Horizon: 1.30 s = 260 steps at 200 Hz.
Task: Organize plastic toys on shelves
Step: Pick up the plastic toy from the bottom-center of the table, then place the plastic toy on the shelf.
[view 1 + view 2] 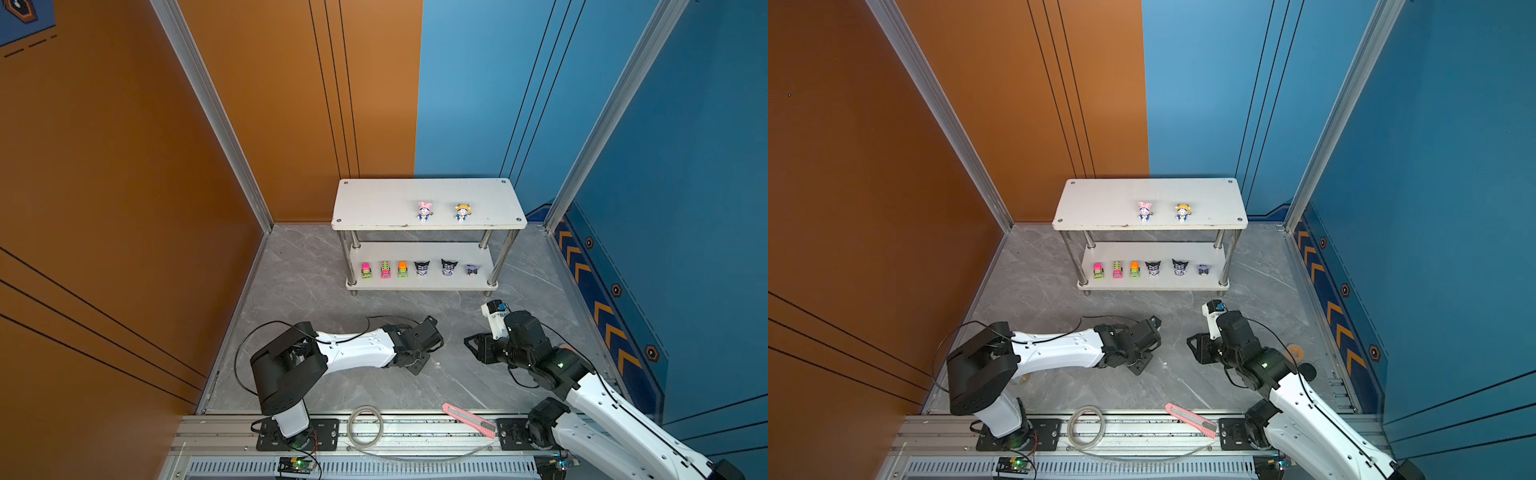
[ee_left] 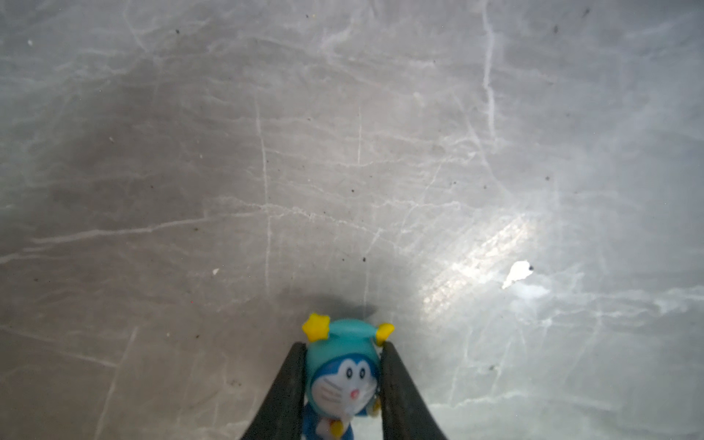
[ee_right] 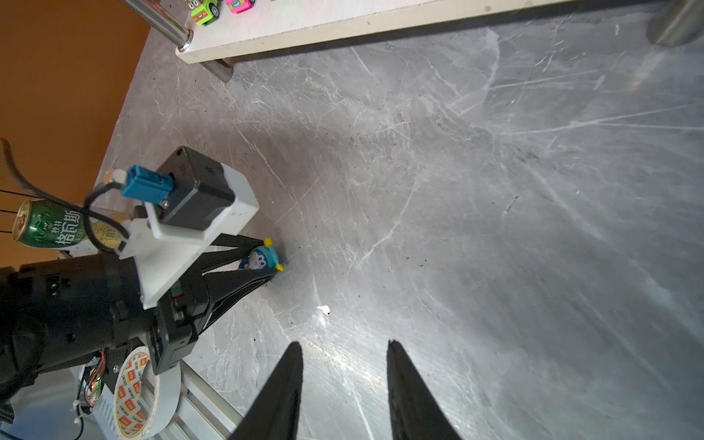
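My left gripper (image 2: 343,348) is shut on a teal-hatted pastel figurine (image 2: 344,365), low over the grey floor; the right wrist view shows the figurine (image 3: 263,257) between the black fingers. My right gripper (image 3: 344,346) hangs open and empty nearby, in both top views (image 1: 471,345) (image 1: 1196,345). On the shelves (image 1: 374,199), the top board carries a pink-hatted figurine (image 1: 424,211) and a yellow-hatted one (image 1: 462,212). The lower board (image 1: 436,284) holds three neon trucks (image 1: 385,269) and three black-purple figurines (image 1: 449,267) in a row.
A pink utility knife (image 1: 468,419) and a tape roll lie on the front rail. A green can (image 3: 49,224) sits behind the left arm. A small white chip (image 3: 324,309) lies on the floor.
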{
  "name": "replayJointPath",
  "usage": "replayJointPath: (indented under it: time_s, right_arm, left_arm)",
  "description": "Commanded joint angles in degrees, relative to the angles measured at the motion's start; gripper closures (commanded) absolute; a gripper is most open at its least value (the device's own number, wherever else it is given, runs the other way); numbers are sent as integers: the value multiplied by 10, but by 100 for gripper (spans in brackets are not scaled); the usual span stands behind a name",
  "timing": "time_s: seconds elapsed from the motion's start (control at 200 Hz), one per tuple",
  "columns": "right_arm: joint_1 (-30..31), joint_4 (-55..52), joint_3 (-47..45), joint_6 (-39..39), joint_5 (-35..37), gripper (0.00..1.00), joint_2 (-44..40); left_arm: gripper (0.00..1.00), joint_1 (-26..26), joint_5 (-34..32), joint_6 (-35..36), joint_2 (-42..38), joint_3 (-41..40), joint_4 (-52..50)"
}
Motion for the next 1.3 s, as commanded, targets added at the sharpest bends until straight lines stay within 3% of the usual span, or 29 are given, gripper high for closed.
replayJointPath:
  time_s: [0.0,0.175,0.375,0.631,0.931,1.146,1.297]
  right_arm:
    - [-2,0,-2,-1,-2,61,-10]
    - [-3,0,-1,-2,-2,61,-5]
    - [-3,11,0,-2,-6,61,9]
    - [-1,36,3,-1,-9,61,46]
    - [4,79,15,-7,-16,61,146]
    - [14,129,20,-7,-21,62,233]
    - [30,168,22,-4,-20,64,281]
  left_arm:
    - [81,8,4,-9,-8,-5,2]
    - [82,19,-29,-15,-69,-8,-9]
    - [90,40,-125,-3,-225,-4,-14]
    - [92,62,-213,93,-364,15,128]
    - [91,139,-160,128,-345,57,314]
    - [91,169,-124,147,-289,138,353]
    - [91,192,-150,168,-235,210,340]
